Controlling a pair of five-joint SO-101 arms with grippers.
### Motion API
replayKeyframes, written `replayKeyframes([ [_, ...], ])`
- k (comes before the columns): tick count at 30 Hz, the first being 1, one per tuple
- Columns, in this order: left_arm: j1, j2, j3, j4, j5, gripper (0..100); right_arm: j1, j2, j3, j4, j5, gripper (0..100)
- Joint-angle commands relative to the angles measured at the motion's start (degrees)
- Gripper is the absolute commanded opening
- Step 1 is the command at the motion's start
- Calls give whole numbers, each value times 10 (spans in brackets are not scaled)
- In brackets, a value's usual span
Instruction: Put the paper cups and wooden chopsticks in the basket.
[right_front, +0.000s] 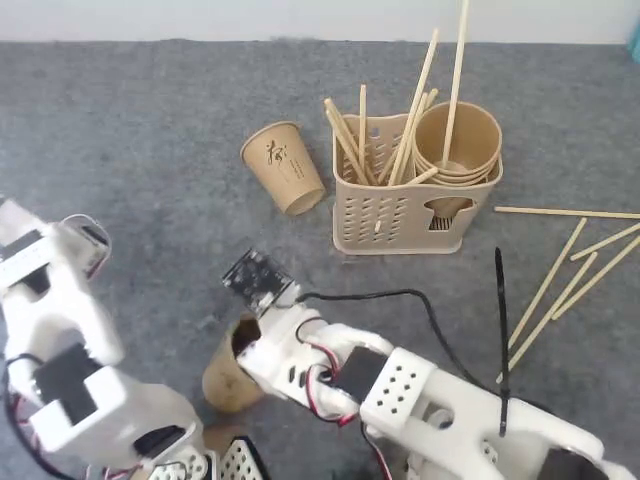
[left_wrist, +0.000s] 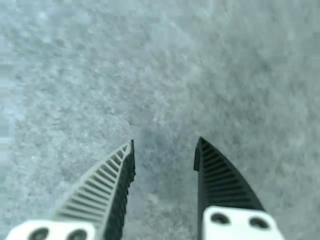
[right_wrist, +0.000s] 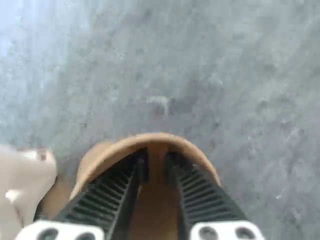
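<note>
Lying tilted near the front of the grey felt surface (right_front: 150, 150), a brown paper cup (right_front: 226, 380) has the right tool (right_wrist: 157, 154) at its mouth, fingers drawn to a narrow slit and pinching its wall (as far as the wrist view lets one judge); the left tool (left_wrist: 165, 145) hangs half open over bare felt, holding nothing. A printed paper cup (right_front: 285, 168) lies on its side just beside the beige slotted plastic basket (right_front: 400, 220), which holds stacked paper cups (right_front: 458, 140) and several wooden chopsticks (right_front: 400, 130); loose chopsticks (right_front: 560, 285) lie on the surface on the right arm's side.
</note>
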Motion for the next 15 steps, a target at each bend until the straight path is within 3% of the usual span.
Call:
replayKeyframes([
  [1, -34, -2, -31, -35, 69, 184, 7, 0, -34, -25, 7, 148],
  [5, -55, -2, -30, -50, 102, 184, 6, -6, -34, -18, 7, 154],
  [15, -51, -2, -30, -50, 102, 184, 3, -7, -65, 55, 8, 155],
])
